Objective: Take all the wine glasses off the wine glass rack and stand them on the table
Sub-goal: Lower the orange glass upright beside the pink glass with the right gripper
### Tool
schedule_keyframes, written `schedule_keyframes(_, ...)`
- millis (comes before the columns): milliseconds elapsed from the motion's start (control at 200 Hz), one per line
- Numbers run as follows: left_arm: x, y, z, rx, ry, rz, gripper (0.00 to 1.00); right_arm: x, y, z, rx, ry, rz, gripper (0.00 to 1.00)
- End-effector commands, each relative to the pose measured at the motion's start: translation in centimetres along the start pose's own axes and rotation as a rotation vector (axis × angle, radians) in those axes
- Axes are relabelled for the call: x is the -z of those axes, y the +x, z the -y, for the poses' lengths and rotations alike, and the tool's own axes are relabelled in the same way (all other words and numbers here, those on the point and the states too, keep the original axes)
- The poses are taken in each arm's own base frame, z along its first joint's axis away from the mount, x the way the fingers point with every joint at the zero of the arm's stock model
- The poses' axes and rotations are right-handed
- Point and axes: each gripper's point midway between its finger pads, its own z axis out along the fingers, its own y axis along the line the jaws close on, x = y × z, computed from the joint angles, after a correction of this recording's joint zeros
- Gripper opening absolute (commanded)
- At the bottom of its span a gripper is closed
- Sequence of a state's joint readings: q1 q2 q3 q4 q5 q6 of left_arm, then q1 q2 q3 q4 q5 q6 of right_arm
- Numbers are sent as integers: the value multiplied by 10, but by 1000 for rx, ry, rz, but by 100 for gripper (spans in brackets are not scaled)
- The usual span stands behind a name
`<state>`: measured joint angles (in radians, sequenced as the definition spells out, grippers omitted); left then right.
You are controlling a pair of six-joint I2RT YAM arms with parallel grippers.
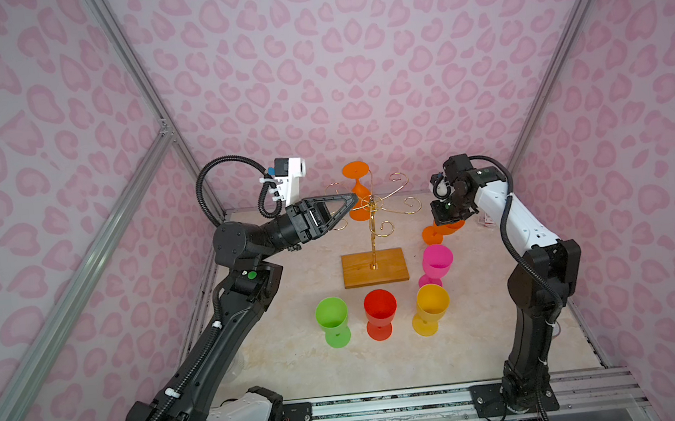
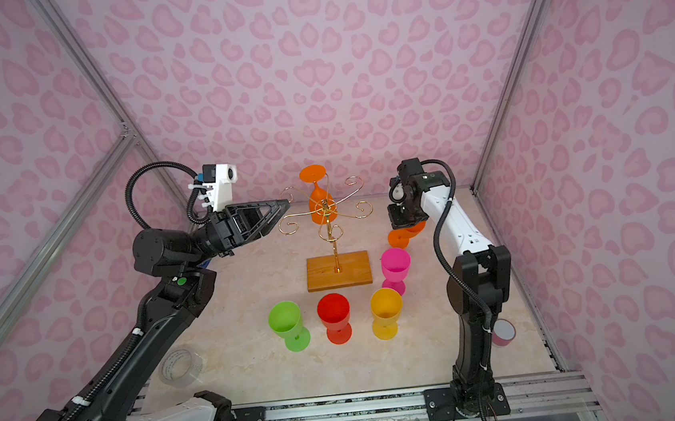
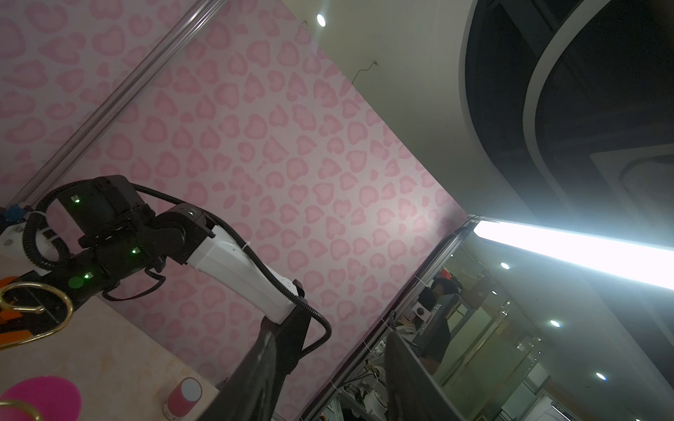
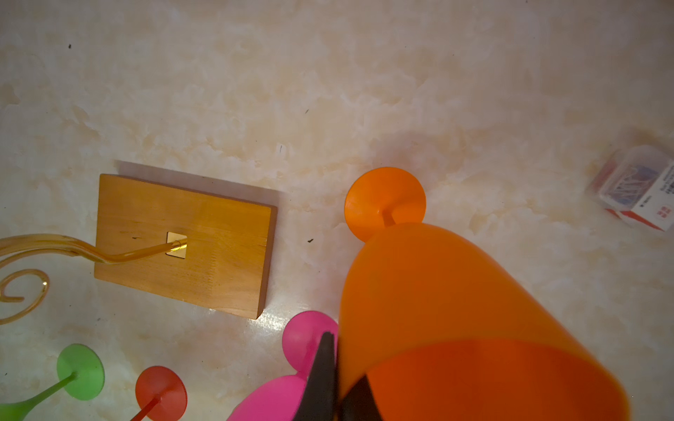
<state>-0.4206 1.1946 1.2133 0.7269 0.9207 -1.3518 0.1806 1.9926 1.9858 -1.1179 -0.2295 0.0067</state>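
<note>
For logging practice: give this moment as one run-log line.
left end effector: open by rack | right end effector: grips orange glass | hanging orange glass: on rack

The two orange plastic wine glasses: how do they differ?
On the gold wire rack the hung orange glass is upside down, foot up; the held orange glass in the right gripper leans, foot down. The rack carries one; the gripper pinches the other's rim. Same colour and shape.

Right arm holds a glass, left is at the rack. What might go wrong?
1. The right tool pinches the tilted orange glass by its rim, beside the pink glass; released, it could topple into that one.
2. The left tool hovers by the wine glass rack, near the hanging orange glass; it may snag a wire arm and tip the rack.
</note>
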Motion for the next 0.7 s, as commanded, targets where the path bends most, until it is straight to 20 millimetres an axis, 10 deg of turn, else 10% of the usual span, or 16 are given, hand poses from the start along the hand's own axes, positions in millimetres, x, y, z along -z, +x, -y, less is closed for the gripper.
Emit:
schedule_keyframes(0,1,3,3,-30,2,-14,51,-6,8,-3,25,1,-56,0)
schedule_keyframes(695,3,5,-3,-37,-20,-16,51,-23,13,-20,78,-20,-128,3)
